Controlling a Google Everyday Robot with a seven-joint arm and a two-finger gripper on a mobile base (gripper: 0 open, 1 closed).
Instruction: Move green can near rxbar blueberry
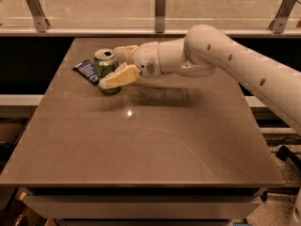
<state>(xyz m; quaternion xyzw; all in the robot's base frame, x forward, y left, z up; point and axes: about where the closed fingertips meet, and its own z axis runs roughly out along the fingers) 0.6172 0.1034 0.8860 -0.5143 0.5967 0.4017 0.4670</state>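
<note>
The green can (105, 64) stands upright on the brown table (141, 140) at its far left, silver top showing. The rxbar blueberry (87, 71), a flat dark blue wrapper, lies just left of the can, almost touching it. My gripper (111, 68) reaches in from the right and is open around the can. One pale finger (118, 76) crosses the can's front and the other finger (124, 51) sits behind its top right. The can's lower right side is hidden by the front finger.
My white arm (225, 65) stretches from the right edge across the table's far half. A glass barrier with metal posts (160, 8) runs behind the table. The table's left edge is close to the bar.
</note>
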